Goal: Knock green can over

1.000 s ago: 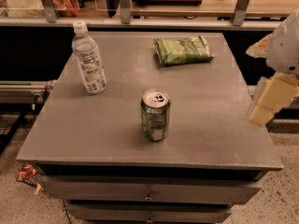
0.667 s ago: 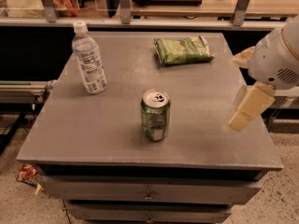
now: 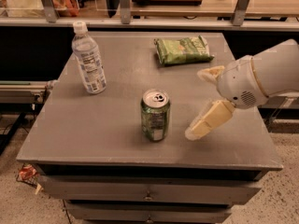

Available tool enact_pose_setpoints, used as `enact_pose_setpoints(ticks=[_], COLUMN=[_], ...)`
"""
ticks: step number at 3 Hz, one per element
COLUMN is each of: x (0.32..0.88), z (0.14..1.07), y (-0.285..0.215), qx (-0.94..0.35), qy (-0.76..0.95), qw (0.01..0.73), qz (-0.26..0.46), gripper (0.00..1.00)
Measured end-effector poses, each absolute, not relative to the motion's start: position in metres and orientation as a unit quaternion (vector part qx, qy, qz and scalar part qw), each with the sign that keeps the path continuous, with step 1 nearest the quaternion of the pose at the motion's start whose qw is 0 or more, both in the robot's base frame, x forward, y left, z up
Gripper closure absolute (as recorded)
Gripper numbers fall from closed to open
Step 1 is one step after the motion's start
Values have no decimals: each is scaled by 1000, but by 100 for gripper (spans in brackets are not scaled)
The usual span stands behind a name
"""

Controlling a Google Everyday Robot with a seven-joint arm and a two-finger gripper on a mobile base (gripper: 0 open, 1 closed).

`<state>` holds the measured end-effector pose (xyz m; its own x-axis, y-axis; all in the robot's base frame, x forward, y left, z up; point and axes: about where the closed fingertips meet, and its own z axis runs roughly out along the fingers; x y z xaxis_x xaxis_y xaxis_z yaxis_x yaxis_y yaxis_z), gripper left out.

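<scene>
Tabletop, grey and matte, tops a drawer unit on speckled floor. The green can stands upright at centre frame. A water bottle stands at upper left and a snack bag lies at upper centre. The end effector hovers right of the can, apart from it, released and gripping nothing.
</scene>
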<state>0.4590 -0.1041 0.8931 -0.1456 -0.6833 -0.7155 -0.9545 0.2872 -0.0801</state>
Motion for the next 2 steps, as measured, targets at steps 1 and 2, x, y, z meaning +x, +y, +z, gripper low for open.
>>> enact_pose_setpoints(ticks=[1, 2], x=[466, 477], z=[876, 865], y=[-75, -43], qx=[-546, -538], qy=[707, 682], qw=[375, 406], qz=[249, 283], gripper=[0, 0])
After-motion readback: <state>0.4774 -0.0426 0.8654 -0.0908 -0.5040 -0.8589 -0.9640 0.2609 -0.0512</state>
